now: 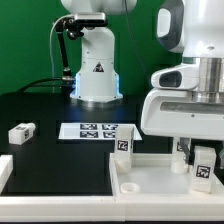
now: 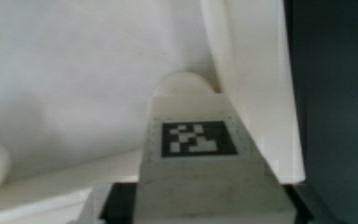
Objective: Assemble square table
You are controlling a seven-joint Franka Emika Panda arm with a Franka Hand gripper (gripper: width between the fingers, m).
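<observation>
We see the gripper [image 1: 203,162] at lower right, jaws clamped on a tagged leg [image 2: 197,150], upright within the slab [image 1: 150,186] rim.

Bright, even overhead light in the exterior view; glare on the white robot base [image 1: 97,70], sheen on the black counter [image 1: 50,105] near its far edge. Dimmer, greyish and blurred in the wrist view, tag [image 2: 197,138] on the leg [image 2: 202,190] fuzzy.
</observation>
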